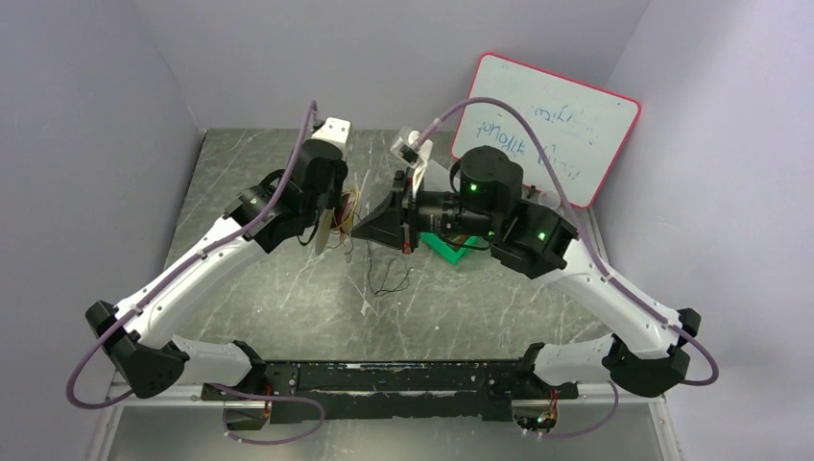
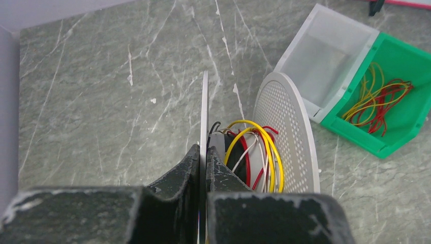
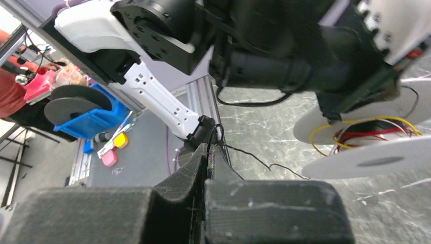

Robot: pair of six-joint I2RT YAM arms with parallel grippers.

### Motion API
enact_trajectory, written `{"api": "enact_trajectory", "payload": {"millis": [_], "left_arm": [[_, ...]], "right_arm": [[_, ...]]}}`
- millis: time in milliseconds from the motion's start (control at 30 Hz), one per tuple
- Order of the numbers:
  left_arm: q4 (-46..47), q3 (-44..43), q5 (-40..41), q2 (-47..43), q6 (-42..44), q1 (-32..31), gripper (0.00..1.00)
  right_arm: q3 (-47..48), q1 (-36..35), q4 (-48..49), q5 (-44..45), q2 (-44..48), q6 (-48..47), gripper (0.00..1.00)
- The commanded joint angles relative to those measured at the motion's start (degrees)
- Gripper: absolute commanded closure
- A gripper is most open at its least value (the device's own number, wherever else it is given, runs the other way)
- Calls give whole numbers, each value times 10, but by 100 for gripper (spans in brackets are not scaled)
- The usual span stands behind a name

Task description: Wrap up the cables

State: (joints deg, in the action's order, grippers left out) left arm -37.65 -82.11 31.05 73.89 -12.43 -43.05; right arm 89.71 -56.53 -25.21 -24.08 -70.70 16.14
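My left gripper (image 2: pixel 205 152) is shut on the thin white flange (image 2: pixel 205 112) of a spool, seen edge-on. Yellow, red and white cables (image 2: pixel 254 147) are wound round the hub between that flange and a perforated disc (image 2: pixel 284 127). From above, the spool (image 1: pixel 322 230) hangs over the table's middle in the left gripper (image 1: pixel 331 219). Facing it from the right, my right gripper (image 1: pixel 359 231) is shut on a thin black cable (image 3: pixel 254 158). That cable runs from the right gripper (image 3: pixel 207 148) towards the spool (image 3: pixel 371 160), and its slack (image 1: pixel 387 280) hangs down to the table.
A green bin (image 2: pixel 401 127) with a translucent half (image 2: pixel 325 56) lies on the table to the right and holds loose yellow and red cables (image 2: pixel 378 104). It sits under the right arm (image 1: pixel 451 252). A whiteboard (image 1: pixel 547 130) leans at the back right.
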Motion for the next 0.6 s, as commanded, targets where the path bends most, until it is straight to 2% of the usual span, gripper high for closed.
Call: {"api": "enact_trajectory", "payload": {"millis": [0, 267, 567], "left_arm": [[6, -21, 16, 6, -5, 4, 93], [19, 32, 30, -14, -6, 4, 93], [55, 105, 7, -70, 14, 3, 93]], "right_arm": [[36, -16, 24, -10, -7, 3, 100], [121, -17, -10, 78, -36, 4, 100], [160, -16, -44, 242, -58, 1, 100]]}}
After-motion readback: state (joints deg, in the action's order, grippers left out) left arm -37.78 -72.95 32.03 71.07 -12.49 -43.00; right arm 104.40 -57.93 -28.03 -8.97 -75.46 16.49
